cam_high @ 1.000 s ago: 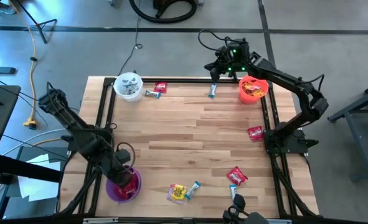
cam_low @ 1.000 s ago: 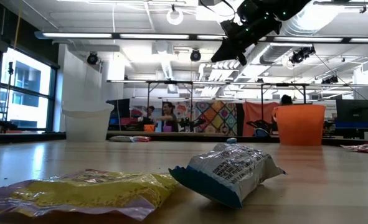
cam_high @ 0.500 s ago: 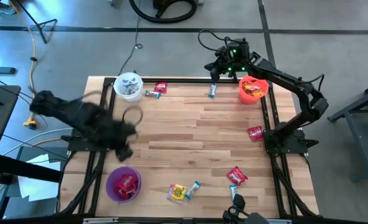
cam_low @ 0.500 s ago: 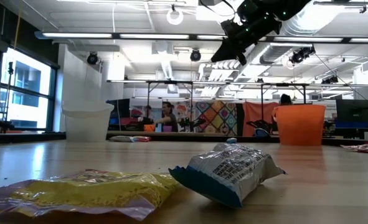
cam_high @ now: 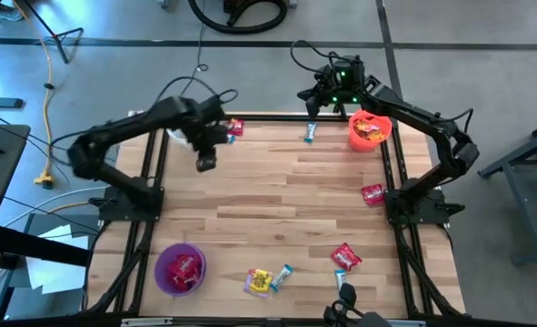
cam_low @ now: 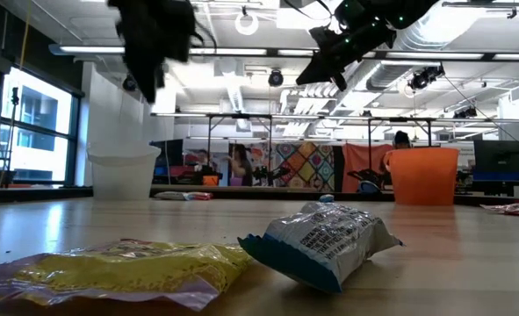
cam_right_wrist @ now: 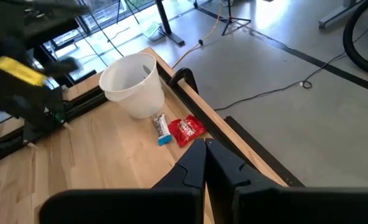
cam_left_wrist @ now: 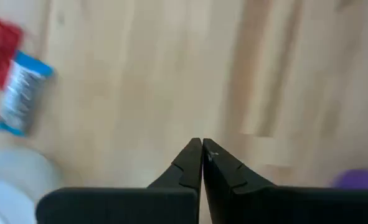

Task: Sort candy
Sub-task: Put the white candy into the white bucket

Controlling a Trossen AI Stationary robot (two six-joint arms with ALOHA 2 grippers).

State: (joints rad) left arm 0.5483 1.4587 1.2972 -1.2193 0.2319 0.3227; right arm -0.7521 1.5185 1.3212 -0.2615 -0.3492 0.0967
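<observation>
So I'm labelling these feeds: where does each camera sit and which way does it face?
High: overhead, straight down; both arms, table.
Low: table height, level across; yellow packet close, both arms above.
Left wrist: looks down at boards; shut left pincer.
Right wrist: shut right pincer, faces white bucket.
Shared: the wrist views both show the blue candy beside red candy.

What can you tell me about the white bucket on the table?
The white bucket is a small round tub that looks like plastic, wider at its open top than at its base. It stands upright at a far corner of the wooden table, on the left arm's side, right by the black frame rail. In the high view the left arm partly covers it. A light-blue candy lies right at its foot, with a red candy next to that. What is inside cannot be seen.
</observation>
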